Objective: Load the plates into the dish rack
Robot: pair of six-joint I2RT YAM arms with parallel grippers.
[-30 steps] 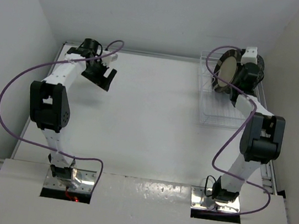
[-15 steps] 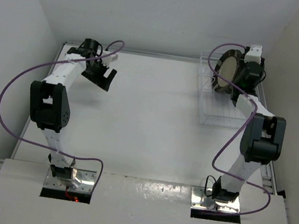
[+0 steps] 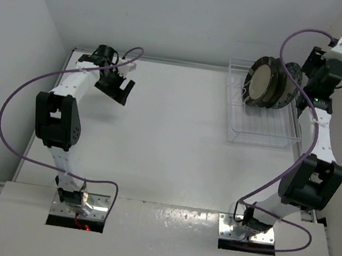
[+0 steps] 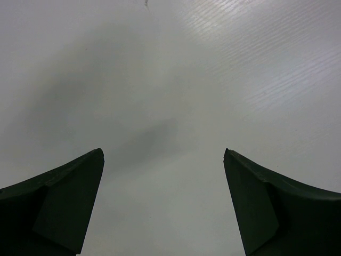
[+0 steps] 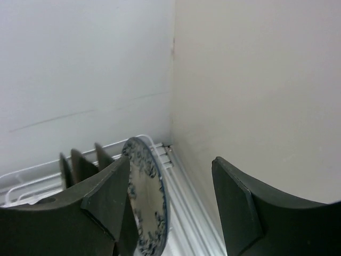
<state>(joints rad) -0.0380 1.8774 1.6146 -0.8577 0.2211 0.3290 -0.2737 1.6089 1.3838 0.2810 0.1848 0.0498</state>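
Several plates (image 3: 263, 84) stand on edge in a row at the far end of the white wire dish rack (image 3: 264, 125) at the back right of the table. My right gripper (image 3: 312, 59) hangs open above and to the right of them, holding nothing. In the right wrist view the white-and-blue floral plate (image 5: 146, 197) stands upright just to the right of the left finger of my right gripper (image 5: 170, 160), with more plate rims (image 5: 80, 162) behind it. My left gripper (image 3: 119, 90) is open over bare table at the back left, and the left wrist view shows my left gripper (image 4: 163, 154) empty.
The right wall (image 5: 256, 80) is close beside the right gripper and the rack. The back wall (image 3: 186, 22) runs just behind the rack. Purple cables (image 3: 8, 105) loop out from both arms.
The right gripper has opened, let go of the plate in the rack, and risen up and to the right. The left arm has not moved.
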